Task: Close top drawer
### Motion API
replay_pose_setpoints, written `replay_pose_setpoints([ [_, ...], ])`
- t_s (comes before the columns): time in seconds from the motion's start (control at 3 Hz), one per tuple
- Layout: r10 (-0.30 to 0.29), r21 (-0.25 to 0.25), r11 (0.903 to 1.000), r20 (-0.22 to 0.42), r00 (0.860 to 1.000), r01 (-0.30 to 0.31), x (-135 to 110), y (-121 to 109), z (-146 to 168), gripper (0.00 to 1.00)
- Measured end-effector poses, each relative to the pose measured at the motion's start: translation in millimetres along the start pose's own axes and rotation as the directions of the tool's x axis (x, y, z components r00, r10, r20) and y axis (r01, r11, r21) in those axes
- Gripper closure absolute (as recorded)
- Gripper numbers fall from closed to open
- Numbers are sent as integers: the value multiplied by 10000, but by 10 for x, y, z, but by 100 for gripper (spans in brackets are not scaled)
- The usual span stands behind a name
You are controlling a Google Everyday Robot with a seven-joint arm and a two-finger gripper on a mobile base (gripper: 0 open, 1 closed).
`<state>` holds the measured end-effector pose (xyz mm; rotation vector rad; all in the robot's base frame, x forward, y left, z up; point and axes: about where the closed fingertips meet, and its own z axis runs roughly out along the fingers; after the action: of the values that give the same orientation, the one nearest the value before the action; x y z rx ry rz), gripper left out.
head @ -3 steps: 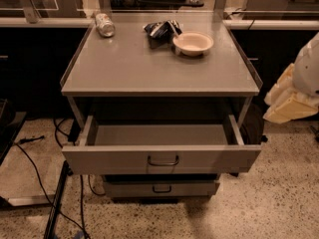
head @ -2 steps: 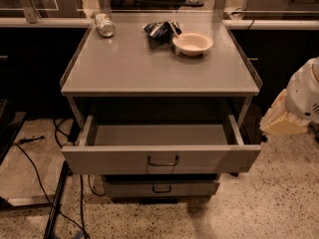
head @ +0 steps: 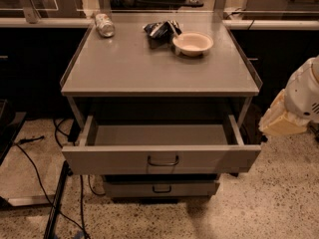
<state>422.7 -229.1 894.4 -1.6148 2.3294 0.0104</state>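
The top drawer (head: 162, 158) is a grey metal tray pulled well out of the cabinet, and its inside is bare. Its wide flat front carries a small loop handle (head: 163, 161) at the centre. My gripper (head: 280, 122) is at the right edge of the view, a cream-coloured end under the white arm (head: 305, 91). It hangs to the right of the drawer's front right corner, apart from it and at about the height of the drawer's side rail. It holds nothing that I can see.
A shorter grey drawer (head: 160, 188) sits below, slightly out. On the cabinet top (head: 124, 68) lie a can (head: 104, 25), a dark crumpled bag (head: 159, 30) and a white bowl (head: 192, 44). Cables (head: 55, 183) run over the speckled floor at left. Dark counters stand behind.
The arm and gripper have come down a little at the right edge. The drawer has stayed open in the same place.
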Motion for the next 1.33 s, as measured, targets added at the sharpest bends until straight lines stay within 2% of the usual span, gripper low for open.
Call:
replay_pose_setpoints([
  [0.33, 69, -195, 9998, 30, 10000, -68, 210, 43, 289, 100],
  [1.0, 628, -1160, 9919, 959, 9934, -515, 671, 265, 1421, 100],
  [1.33, 627, -1160, 9919, 959, 9934, -514, 671, 265, 1421, 100],
])
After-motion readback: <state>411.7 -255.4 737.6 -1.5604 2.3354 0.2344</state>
